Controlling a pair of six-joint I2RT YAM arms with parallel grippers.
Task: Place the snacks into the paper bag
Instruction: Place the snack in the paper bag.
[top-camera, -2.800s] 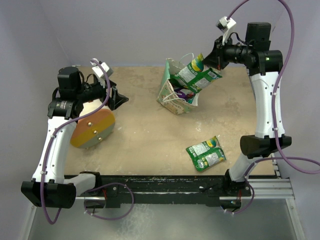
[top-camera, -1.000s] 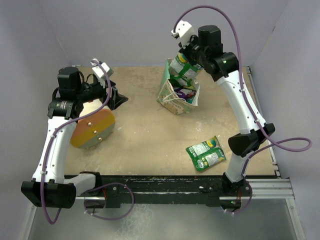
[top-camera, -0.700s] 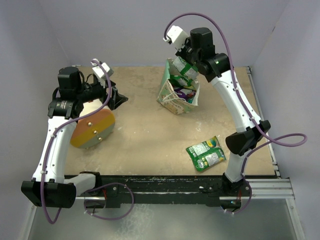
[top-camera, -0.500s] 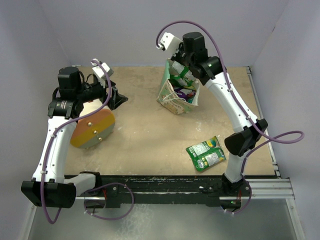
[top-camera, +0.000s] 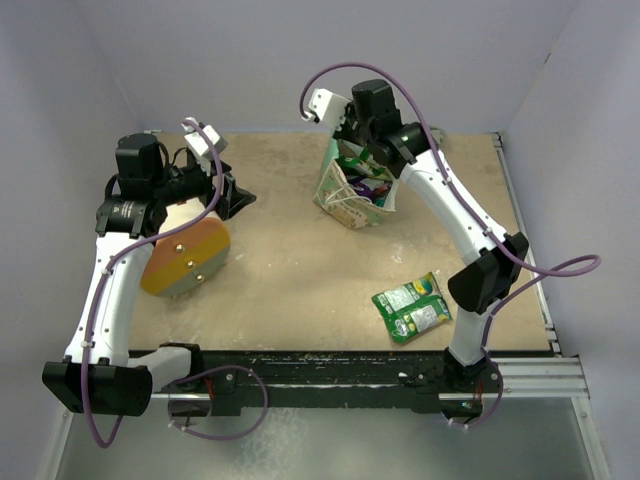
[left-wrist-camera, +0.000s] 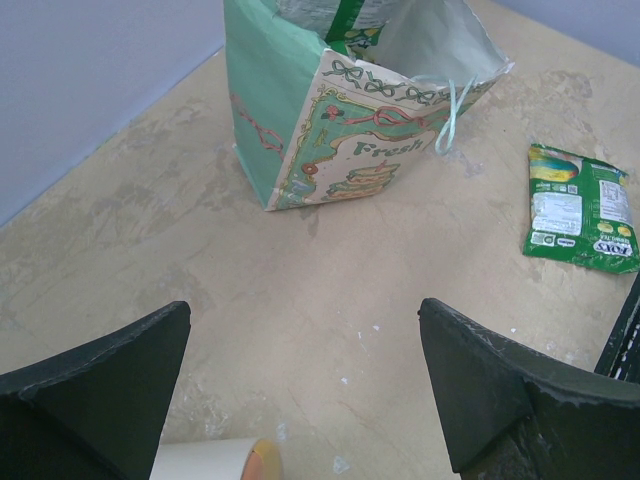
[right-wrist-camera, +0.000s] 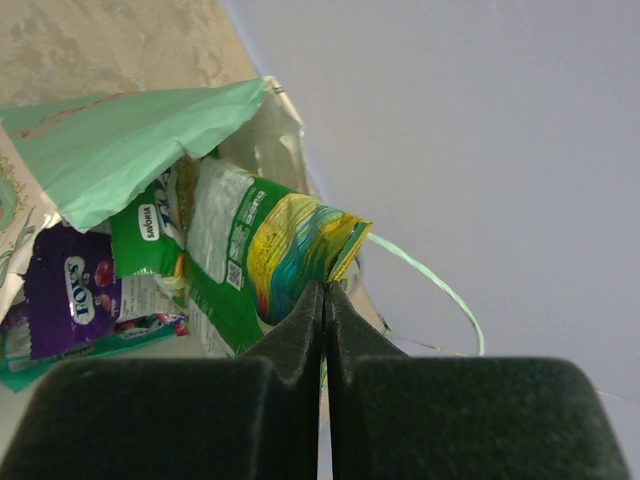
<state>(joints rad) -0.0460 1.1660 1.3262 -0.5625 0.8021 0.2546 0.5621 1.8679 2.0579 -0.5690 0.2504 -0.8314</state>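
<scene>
the right claw (right-wrist-camera: 323, 292) is squeezed tight on the top edge of a shiny green snack packet (right-wrist-camera: 250, 250). the packet hangs down into the open mouth of the small cream paper bag with mint-green sides (top-camera: 345, 195). the bag stands at the far middle of the sandy brown table (top-camera: 290, 260), and it leans a little. inside it there is a purple snack packet with white letters (right-wrist-camera: 62, 290) and more green ones, packed close together. a thin pale loop handle (right-wrist-camera: 430, 285) curves out beside the held packet. one more flat green snack packet lies on the table near the right arm's base, well apart from the bag. the left claw (left-wrist-camera: 303, 312) is spread wide with nothing in it, and it points toward the bag from the left side. under the left arm lies a big cream cone-shaped thing with an orange end (top-camera: 185, 255).
</scene>
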